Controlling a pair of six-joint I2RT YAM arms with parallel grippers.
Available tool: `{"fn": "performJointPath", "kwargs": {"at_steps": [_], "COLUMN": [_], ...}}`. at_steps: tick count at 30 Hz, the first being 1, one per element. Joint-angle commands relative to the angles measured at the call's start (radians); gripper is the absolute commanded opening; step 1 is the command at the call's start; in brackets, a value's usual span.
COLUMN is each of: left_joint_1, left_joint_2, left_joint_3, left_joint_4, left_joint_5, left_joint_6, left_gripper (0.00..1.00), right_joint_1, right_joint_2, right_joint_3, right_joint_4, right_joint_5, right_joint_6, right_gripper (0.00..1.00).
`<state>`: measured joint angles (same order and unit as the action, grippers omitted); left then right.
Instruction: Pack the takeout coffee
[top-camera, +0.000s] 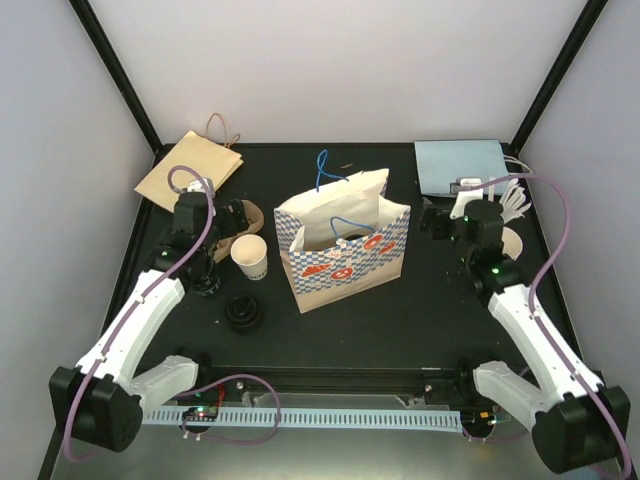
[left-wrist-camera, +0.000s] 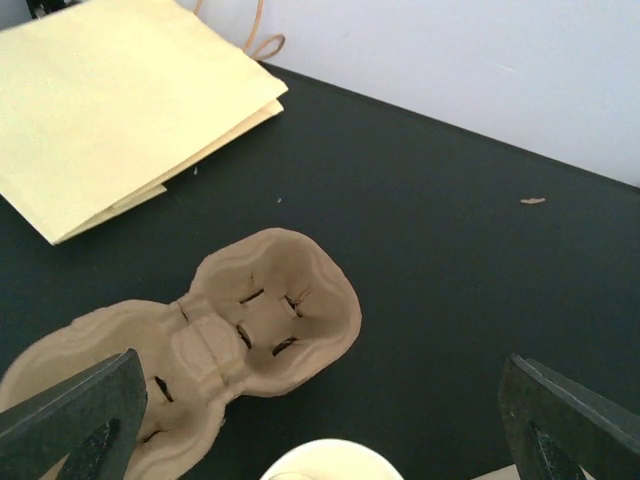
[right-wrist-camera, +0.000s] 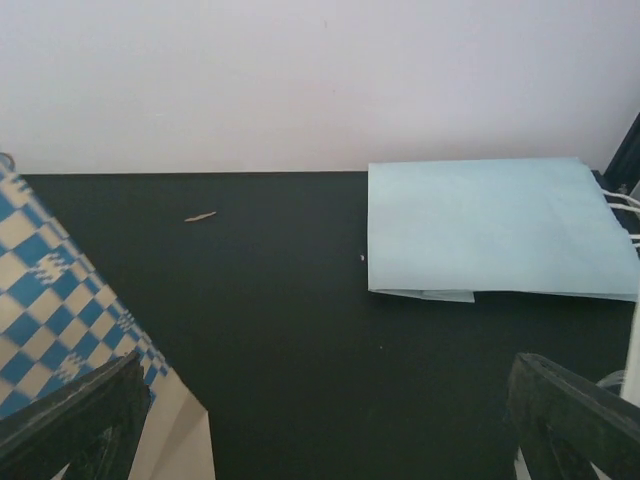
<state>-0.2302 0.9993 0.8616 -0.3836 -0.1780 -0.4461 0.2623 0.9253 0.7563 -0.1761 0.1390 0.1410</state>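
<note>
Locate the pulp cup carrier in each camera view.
Top external: cup carrier sits left of centre, left of the checked bag, partly hidden by the left arm.
Left wrist: lower left to centre.
Right wrist: not in view.
Shared landmark: tan paper bag, lying flat beyond the carrier in both.

Black table (top-camera: 440, 310), white walls (top-camera: 350, 70), black corner posts (top-camera: 115, 70)

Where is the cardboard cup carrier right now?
The cup carrier lies on the left in the top view, between the flat brown bag and the paper cup.
</note>
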Motion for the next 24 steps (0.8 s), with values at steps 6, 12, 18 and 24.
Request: {"fn": "performJointPath", "kwargs": {"at_steps": [6, 12, 18, 24], "left_joint_1": [0.016, 0.031, 0.04, 0.101], "left_joint_2": [0.128, 0.171, 0.232, 0.266], "left_joint_3": [-0.003, -0.078, -0.127, -0.23], "left_joint_4": [0.174, 0.312, 0.482, 0.709], "left_joint_5": [-0.118, -0.222, -0.296, -0.195], "left_joint_6": [-0.051, -0.027, 0.102, 0.249], "left_gripper": [0.93, 0.21, 0.02, 0.01], "right_joint_1": [-0.03, -0.056, -0.155, -0.24], "right_joint_2": [0.179, 0.222, 0.317, 0.382], "right_joint_3": [-0.011, -0.125, -0.158, -0.174], "right_joint_4": [0.234, 0.454, 0.578, 0.646], "right_joint_5": [-0.036, -0.108, -0.355, -0.412], "right_joint_6": [0.064, -0.059, -0.09, -0.12], "right_gripper": [0.64, 0.01, 0.01, 0.01]}}
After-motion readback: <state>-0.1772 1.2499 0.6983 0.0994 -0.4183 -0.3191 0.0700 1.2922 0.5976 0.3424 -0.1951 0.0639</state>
